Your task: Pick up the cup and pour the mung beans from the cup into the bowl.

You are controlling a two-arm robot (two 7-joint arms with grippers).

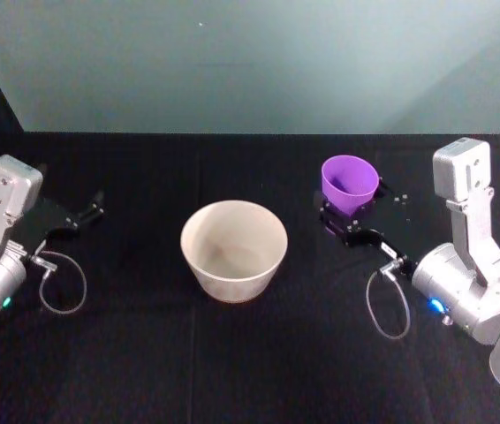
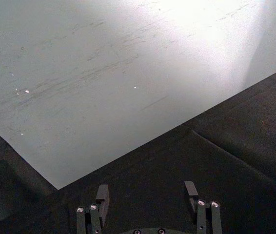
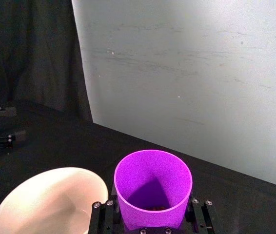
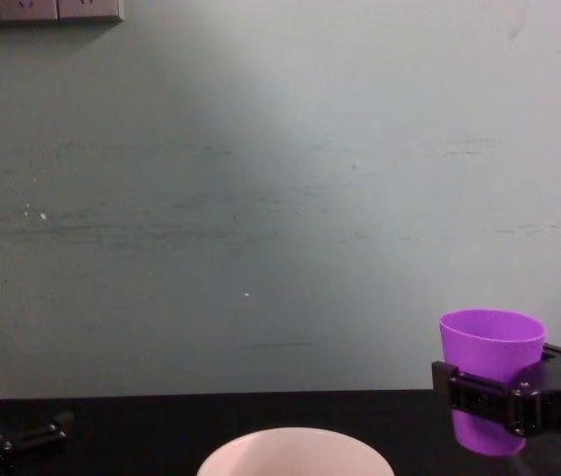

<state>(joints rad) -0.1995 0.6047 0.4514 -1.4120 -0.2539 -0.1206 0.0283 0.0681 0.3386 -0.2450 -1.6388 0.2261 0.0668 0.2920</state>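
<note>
Pale teal wall (image 4: 280, 198), scuffed, faint horizontal streaks, bright glare patch. Black cloth-covered tabletop (image 1: 232, 353) below. White socket plates (image 4: 43, 10) high on wall. Hanging dark drape (image 3: 30, 58) beside wall.

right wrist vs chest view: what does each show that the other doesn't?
Right wrist, not chest: the cup's inside, with small dark bits at its bottom, and the bowl's inner wall. Chest, not right wrist: wall sockets and the cup in side profile. Both: the right gripper shut on the cup, the bowl beside it, the left gripper idle farther off.
</note>
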